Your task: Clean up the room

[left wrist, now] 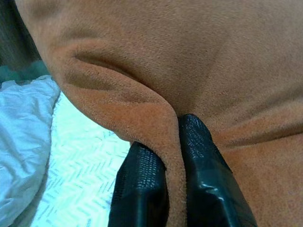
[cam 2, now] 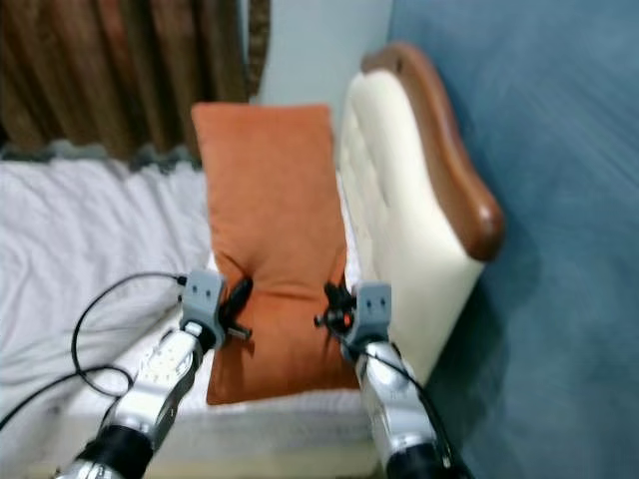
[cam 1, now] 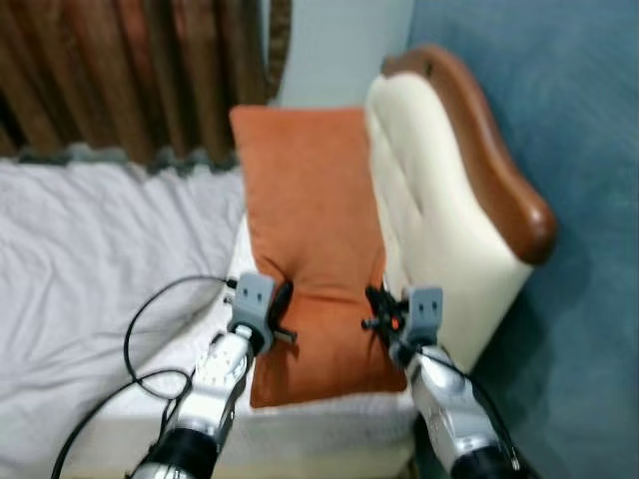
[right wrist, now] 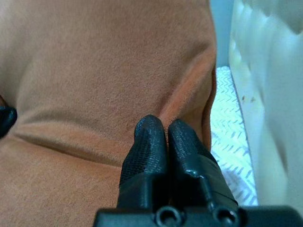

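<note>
An orange pillow is held up over the bed, its right side clear of the cream headboard. My left gripper is at the pillow's left edge near its front end, shut on a fold of the orange fabric that stands between its two black fingers. Across from it, my right gripper holds the right edge. Its fingers are pressed together with creases in the pillow running out from the tips.
A rumpled white sheet covers the bed to the left, over a patterned mattress. Brown curtains hang behind. The headboard has a wooden rim, and blue wall lies to the right. A black cable loops beside my left arm.
</note>
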Controlling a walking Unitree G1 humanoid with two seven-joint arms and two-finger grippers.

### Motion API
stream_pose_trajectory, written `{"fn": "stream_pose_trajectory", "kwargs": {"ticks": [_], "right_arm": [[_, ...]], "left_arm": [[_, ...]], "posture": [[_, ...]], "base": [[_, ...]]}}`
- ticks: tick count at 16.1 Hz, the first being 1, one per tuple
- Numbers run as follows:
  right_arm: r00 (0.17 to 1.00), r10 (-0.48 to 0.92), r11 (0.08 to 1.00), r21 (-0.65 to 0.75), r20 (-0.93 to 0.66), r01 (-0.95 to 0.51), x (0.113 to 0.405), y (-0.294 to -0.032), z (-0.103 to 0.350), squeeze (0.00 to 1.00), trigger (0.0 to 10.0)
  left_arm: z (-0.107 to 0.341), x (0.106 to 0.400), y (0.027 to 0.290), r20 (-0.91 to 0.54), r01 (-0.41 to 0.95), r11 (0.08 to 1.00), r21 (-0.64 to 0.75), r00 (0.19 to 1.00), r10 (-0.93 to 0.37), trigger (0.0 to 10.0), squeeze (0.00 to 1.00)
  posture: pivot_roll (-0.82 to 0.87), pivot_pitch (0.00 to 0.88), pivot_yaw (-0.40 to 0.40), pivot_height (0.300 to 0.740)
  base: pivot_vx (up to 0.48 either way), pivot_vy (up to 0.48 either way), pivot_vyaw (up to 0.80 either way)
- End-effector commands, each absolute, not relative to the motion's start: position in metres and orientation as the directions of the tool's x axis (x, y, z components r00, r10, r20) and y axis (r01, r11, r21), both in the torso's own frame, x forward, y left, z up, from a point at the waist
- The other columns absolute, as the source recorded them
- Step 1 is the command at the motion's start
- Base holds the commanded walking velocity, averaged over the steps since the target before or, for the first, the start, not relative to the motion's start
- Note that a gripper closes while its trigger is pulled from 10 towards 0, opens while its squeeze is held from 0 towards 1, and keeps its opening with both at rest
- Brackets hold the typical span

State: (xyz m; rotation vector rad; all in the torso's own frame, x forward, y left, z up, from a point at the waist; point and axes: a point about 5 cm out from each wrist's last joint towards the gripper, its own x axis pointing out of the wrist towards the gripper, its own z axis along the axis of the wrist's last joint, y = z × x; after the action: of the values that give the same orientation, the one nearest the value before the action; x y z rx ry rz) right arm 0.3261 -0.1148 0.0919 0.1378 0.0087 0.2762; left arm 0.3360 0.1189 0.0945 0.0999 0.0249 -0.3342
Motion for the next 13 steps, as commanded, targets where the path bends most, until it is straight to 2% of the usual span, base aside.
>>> {"fn": "stream_pose_trajectory", "kwargs": {"ticks": [1,3,13], "right_arm": [[0.994,0.105,0.988,0.115,0.001,-0.104,0.3247,-0.1627,0.0896,0.00,10.0],[0.994,0.107,0.988,0.115,-0.001,-0.106,0.3246,-0.1626,0.0893,0.00,10.0],[0.993,0.114,0.987,0.118,-0.004,-0.113,0.3236,-0.1635,0.0885,0.00,10.0]], "left_arm": [[0.1078,0.3430,0.1573,0.028,0.139,0.986,0.093,0.989,-0.142,10.0,0.00],[0.1069,0.3428,0.1565,0.017,0.142,0.987,0.075,0.990,-0.143,10.0,0.00],[0.1044,0.3440,0.1546,0.004,0.135,0.989,0.058,0.991,-0.135,10.0,0.00]], "posture": [[0.05,0.000,-0.054,0.740],[0.05,0.000,-0.054,0.740],[0.04,0.000,-0.055,0.740]], "base": [[0.000,0.000,0.00],[0.000,0.000,0.00],[0.437,0.000,0.00]]}}
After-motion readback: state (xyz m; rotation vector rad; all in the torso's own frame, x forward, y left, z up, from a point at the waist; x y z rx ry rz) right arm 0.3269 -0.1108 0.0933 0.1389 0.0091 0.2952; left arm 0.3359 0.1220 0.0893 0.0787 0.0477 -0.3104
